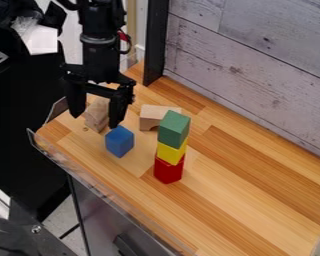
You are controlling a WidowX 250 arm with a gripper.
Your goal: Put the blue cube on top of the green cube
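While the pincer (94,121) hangs wide open, empty, it's pickup time! Next, centre over the blue cube (120,141), grip, clear the green cube (173,130).

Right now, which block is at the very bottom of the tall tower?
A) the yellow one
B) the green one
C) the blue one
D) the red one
D: the red block stands on the table, with the yellow one on it and the green one on top.
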